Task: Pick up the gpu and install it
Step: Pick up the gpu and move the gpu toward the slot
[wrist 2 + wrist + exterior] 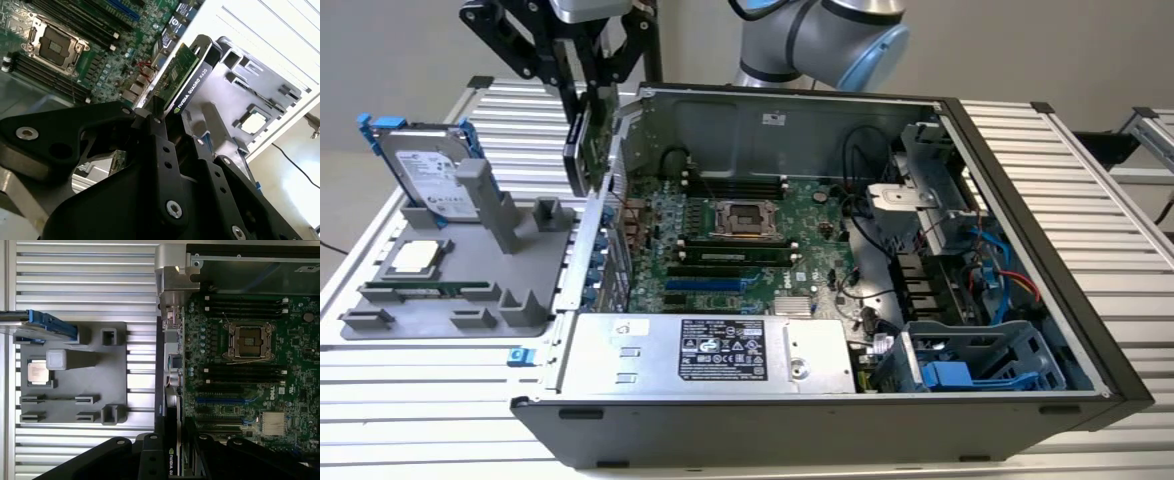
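Gpu [582,152] hangs upright, its top edge clamped in the pincer [592,88], beside the case [747,130] wall.

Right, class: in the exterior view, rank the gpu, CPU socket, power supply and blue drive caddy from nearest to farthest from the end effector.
1. gpu, held in the end effector itself, exterior view's left.
2. CPU socket, on the motherboard.
3. power supply, toward the camera.
4. blue drive caddy, exterior view's lower right.
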`<state>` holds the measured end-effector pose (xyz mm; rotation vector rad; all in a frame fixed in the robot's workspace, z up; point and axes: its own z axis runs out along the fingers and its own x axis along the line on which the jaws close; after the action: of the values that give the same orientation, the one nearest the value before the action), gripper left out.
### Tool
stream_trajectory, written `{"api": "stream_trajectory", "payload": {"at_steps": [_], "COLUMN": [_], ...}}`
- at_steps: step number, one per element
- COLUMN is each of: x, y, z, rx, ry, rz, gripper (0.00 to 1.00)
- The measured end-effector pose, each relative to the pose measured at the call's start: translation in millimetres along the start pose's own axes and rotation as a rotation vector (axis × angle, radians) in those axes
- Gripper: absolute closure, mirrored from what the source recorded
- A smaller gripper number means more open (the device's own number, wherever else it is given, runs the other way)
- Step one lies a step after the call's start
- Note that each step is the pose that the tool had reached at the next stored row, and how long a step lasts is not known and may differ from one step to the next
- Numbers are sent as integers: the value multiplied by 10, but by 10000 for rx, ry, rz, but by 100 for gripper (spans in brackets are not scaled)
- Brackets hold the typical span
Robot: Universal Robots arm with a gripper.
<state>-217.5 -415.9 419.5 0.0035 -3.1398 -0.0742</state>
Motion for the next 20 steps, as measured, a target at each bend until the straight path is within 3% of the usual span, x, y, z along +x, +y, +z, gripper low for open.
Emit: {"api": "stream_trajectory", "payload": {"at_steps": [20], "x": [-177], "y": [0], "z": [0], "rx": [-1], "ry": [0], "rz": [1], "gripper": [100]}}
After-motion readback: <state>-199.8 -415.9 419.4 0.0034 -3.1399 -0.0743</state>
